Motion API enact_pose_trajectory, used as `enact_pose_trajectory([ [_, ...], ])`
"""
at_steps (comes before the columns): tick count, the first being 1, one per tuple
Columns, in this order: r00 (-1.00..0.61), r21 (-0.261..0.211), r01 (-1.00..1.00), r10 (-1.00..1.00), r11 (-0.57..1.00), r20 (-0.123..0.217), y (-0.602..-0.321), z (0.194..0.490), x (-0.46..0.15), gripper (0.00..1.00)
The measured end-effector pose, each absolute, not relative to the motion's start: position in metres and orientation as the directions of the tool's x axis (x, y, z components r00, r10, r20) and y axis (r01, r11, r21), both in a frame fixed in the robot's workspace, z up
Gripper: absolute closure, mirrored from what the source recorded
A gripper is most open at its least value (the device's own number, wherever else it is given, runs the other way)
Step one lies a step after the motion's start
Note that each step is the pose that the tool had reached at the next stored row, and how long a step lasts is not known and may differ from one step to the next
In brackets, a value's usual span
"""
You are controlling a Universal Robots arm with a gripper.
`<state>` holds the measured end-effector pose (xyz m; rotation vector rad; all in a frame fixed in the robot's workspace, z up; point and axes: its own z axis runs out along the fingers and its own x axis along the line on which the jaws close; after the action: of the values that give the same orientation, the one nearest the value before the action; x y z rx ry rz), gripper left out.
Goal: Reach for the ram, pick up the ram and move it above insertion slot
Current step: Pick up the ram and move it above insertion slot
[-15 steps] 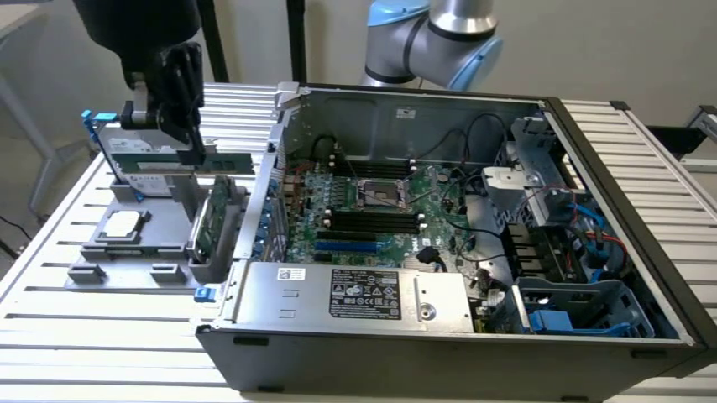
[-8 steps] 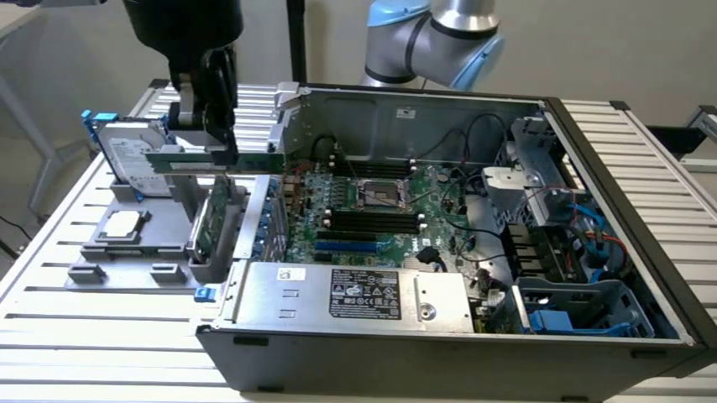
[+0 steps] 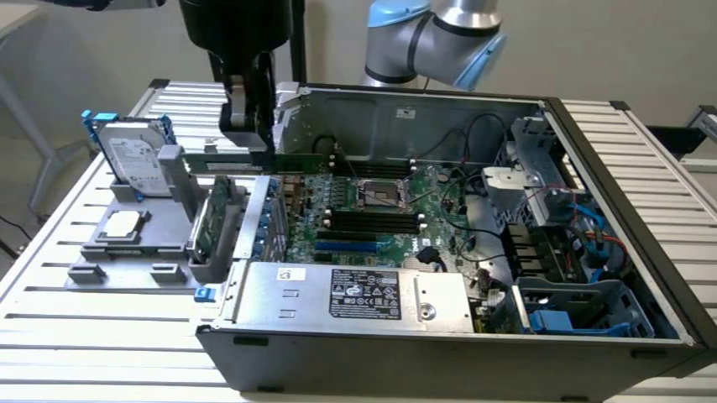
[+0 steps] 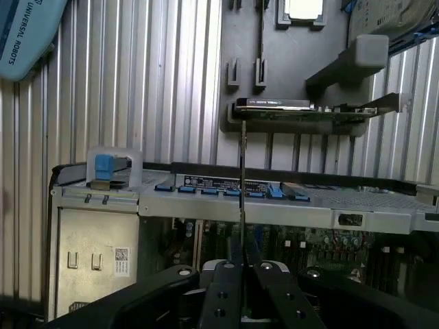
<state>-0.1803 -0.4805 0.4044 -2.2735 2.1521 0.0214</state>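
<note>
The ram [image 3: 294, 162] is a long thin green stick held level in the air, with my gripper [image 3: 248, 148] shut on it near its middle. It hangs over the open computer case's wall on the exterior view's left, above and to the left of the black insertion slots [image 3: 364, 220] on the motherboard. The wrist view shows the ram [image 4: 243, 178] edge-on as a thin line running out from between my black fingers [image 4: 223, 288], which press on it from both sides. My gripper [image 4: 242, 274] looks down over the case edge.
A grey holder [image 3: 107, 252] beside the case carries a hard drive [image 3: 133, 155], a silver processor chip [image 3: 121, 222] and a taller green expansion card [image 3: 213, 222]. Inside the case sit a metal power supply box [image 3: 348, 294], cables [image 3: 471, 243] and drive cages [image 3: 572, 311].
</note>
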Motion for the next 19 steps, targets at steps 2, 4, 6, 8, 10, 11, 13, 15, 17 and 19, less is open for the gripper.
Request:
enact_pose_trajectory([
  [2, 0.055, 0.001, -0.998, -0.998, -0.055, -0.018, -0.480, 0.404, -0.171, 0.87],
  [4, 0.055, 0.001, -0.998, -0.998, -0.055, -0.018, -0.480, 0.404, -0.162, 0.87],
  [6, 0.055, 0.001, -0.998, -0.998, -0.055, -0.018, -0.480, 0.404, -0.153, 0.87],
  [8, 0.055, 0.001, -0.998, -0.998, -0.055, -0.018, -0.478, 0.404, -0.144, 0.87],
  [10, 0.055, 0.001, -0.998, -0.998, -0.055, -0.018, -0.476, 0.403, -0.135, 0.87],
  [11, 0.055, 0.001, -0.998, -0.998, -0.055, -0.018, -0.474, 0.403, -0.131, 0.87],
  [13, 0.055, 0.001, -0.998, -0.998, -0.055, -0.018, -0.469, 0.402, -0.124, 0.87],
  [15, 0.055, 0.001, -0.998, -0.998, -0.055, -0.018, -0.463, 0.401, -0.118, 0.87],
  [17, 0.055, 0.001, -0.998, -0.998, -0.055, -0.017, -0.457, 0.401, -0.113, 0.87],
  [19, 0.055, 0.001, -0.998, -0.998, -0.055, -0.017, -0.451, 0.400, -0.108, 0.87],
])
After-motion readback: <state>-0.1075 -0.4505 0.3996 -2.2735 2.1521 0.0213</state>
